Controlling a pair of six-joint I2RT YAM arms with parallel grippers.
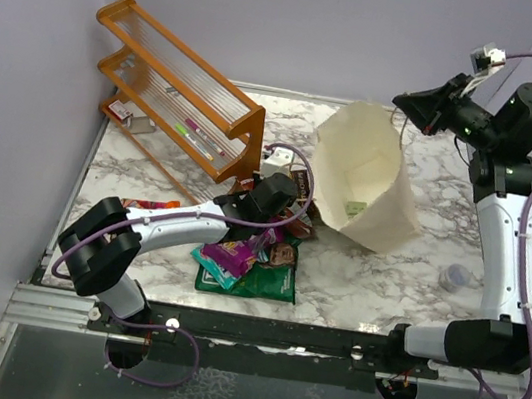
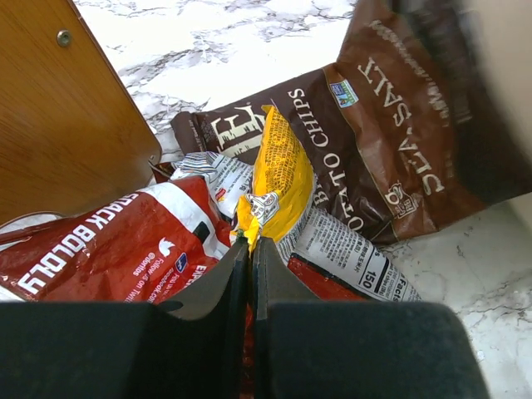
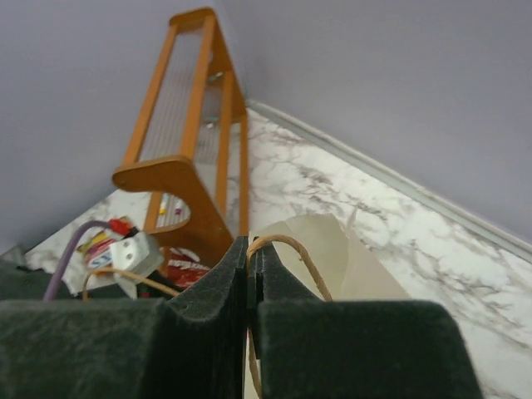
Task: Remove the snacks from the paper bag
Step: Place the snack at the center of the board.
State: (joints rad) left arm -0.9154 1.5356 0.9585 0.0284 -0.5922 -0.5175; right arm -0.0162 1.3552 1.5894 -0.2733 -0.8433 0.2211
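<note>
The beige paper bag (image 1: 374, 191) stands tilted at the table's middle right, mouth up; something small and greenish (image 1: 353, 209) shows inside. My right gripper (image 1: 409, 108) is shut on its brown string handle (image 3: 287, 243), above the bag's rim (image 3: 332, 253). Several snacks lie left of the bag: a green packet (image 1: 255, 279), a purple one (image 1: 230, 253) and a dark brown chips bag (image 2: 391, 141). My left gripper (image 2: 249, 243) is shut on the yellow corner of the red-yellow packet (image 2: 287, 179), which lies over a red packet (image 2: 108, 245). The left gripper also shows over the pile in the top view (image 1: 276, 198).
The orange wooden rack (image 1: 176, 94) stands at the back left, with pens (image 1: 198, 136) on its shelf; its side panel (image 2: 58, 108) is close to the left gripper. A small clear cap (image 1: 454, 277) lies by the right arm. Grey walls close in the table.
</note>
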